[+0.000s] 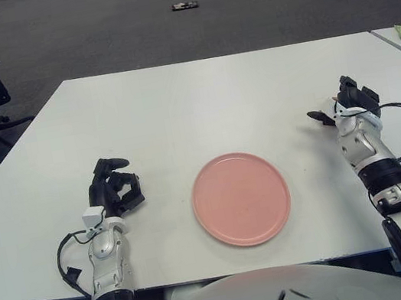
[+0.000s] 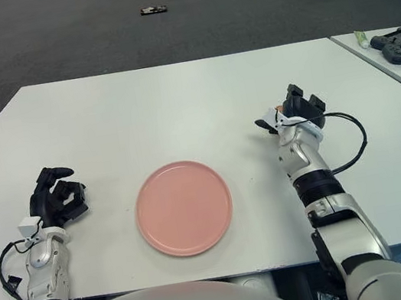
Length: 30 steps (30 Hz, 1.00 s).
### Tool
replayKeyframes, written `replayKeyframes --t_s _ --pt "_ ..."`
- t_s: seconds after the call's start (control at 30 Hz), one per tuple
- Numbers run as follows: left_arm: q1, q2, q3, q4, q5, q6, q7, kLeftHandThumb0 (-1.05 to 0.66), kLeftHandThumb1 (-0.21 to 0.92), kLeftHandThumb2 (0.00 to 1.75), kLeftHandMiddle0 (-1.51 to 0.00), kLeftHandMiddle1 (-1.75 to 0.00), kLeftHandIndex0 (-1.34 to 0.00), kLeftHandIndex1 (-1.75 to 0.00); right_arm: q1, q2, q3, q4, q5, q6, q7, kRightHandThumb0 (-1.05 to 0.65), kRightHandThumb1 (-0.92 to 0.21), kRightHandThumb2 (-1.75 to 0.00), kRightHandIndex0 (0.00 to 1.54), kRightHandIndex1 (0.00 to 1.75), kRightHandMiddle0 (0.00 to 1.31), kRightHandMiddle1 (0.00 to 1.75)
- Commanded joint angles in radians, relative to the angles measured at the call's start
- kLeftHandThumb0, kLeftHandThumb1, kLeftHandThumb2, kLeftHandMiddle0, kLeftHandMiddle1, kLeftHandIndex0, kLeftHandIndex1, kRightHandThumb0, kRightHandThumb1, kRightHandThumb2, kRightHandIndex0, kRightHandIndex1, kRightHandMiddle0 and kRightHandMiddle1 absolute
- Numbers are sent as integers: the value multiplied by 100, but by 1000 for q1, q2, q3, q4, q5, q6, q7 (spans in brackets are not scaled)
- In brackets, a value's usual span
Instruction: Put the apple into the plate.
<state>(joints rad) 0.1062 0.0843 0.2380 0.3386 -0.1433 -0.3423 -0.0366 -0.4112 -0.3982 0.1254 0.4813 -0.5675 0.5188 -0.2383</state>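
Field note, plate [image 1: 241,198] as my landmark. My right hand [image 2: 292,116] is off to the plate's right and a little farther back, fingers spread wide by the apple [image 2: 280,111]. Only a sliver of orange shows between them, so the fruit is almost wholly hidden by my hand. My left hand [image 1: 116,186] shows to the plate's left, fingers curled, holding nothing.

Risks, as I judge them: with a hold only at the fingertips, a round fruit could roll out on the way across to the plate. Opening my fingers too high could let it bounce off the shallow rim [image 1: 285,210] and run over the table [image 1: 177,107].

No brand, label or writing is readable on the plate, the apple or my hands.
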Motion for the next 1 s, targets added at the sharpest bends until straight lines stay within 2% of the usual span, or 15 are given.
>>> replayKeyframes --t_s 0.0,0.53,0.7,0.97 --pt "5 -12 -3 28 -8 27 -5 -1 32 131 -53 -175 -48 -171 -51 -17 18 34 -20 19 16 -105 -80 -19 0 0 0 0" --pt "11 -9 -9 22 17 27 20 -1 33 130 -53 -175 -47 -170 -129 -8 46 230 14 5 16 -105 -81 -17 0 0 0 0" --pt "14 -6 -14 22 28 21 22 -1 32 131 -53 -175 -47 -172 -157 19 35 336 39 -16 -10 -103 -82 -17 0 0 0 0" --pt "17 -5 -12 24 19 16 11 -1 35 129 -50 -175 -45 -174 -213 51 2 505 96 -60 -67 -91 -84 -18 0 0 0 0"
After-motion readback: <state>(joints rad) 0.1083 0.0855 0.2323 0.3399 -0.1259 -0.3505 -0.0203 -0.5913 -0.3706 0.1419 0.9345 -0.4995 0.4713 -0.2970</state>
